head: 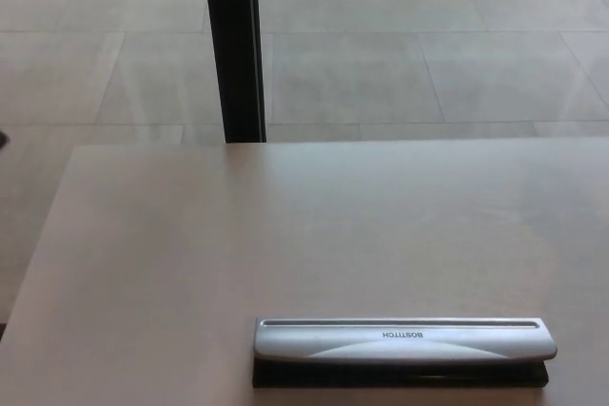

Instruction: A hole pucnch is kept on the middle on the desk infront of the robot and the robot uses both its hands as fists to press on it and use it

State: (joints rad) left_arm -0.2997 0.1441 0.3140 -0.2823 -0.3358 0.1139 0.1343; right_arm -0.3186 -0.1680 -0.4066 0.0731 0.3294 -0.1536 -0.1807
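Note:
A long silver hole punch (403, 342) with a black base lies flat near the front edge of the pale wooden desk (238, 244), a little right of the middle. Its handle bar runs left to right, with a maker's name printed upside down on it. Only a dark tip of my left hand shows at the head view's left edge, and nothing touches the punch.
A black vertical post (233, 45) stands just behind the desk's far edge, left of centre. Grey floor tiles (428, 54) lie beyond it. The desk's left edge slants along the picture's left side.

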